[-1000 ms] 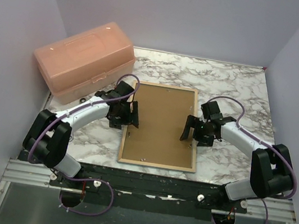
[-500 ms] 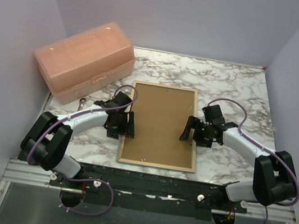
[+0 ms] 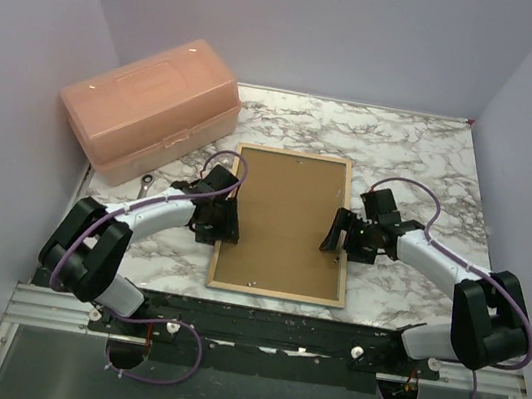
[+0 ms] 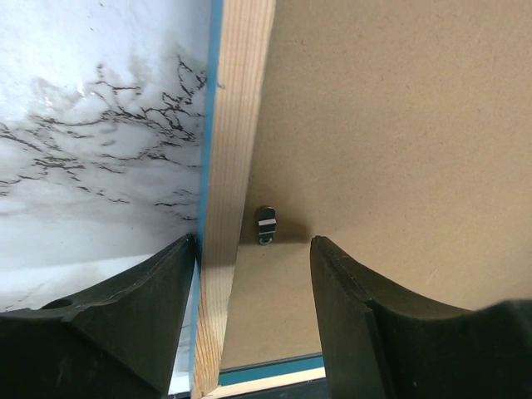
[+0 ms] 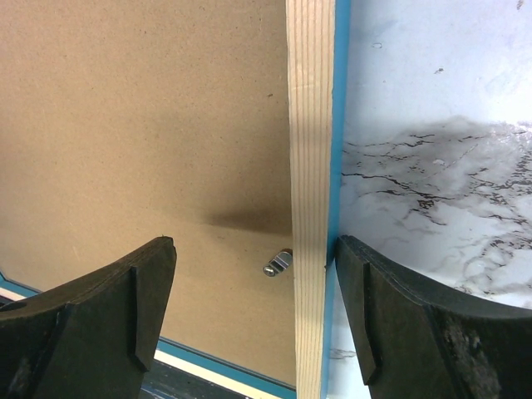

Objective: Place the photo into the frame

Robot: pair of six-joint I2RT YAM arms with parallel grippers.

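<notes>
Currently the frame (image 3: 276,293) lies reverse-up at the middle of the marble table (image 3: 412,172), pale wood rails showing, long sides running 12 to 6 o'clock. A brown backing board (image 3: 283,222) fills it. Whether the photo sits under that board I cannot tell.

Left gripper (image 3: 219,221): over the 9 o'clock rail, nearer its 6 o'clock end, jaws parted and straddling the rail. In the wrist view its outer finger (image 4: 125,316) is right at the blue outer edge; the inner finger (image 4: 374,332) hangs over the board, well apart from the wood. Nothing is clamped.

Right gripper (image 3: 341,240): mirror case on the 3 o'clock rail. The outer finger (image 5: 399,332) is just beside the blue edge, the inner finger (image 5: 100,316) is over the board with a wide gap. Jaws wide, holding nothing.

A small metal clip (image 4: 266,224) sits on the board just inside the left rail, between the left jaws.

Edges and room:
- The 6 o'clock rail is close to the table's near edge.
- Bare marble runs from 12 round to 3 o'clock of the frame, up to the walls.
- A translucent orange box (image 3: 149,105) stands at 10 o'clock, near the frame's corner but apart from it.
- A small metal tool (image 3: 146,181) lies just beside the box's near side.
</notes>
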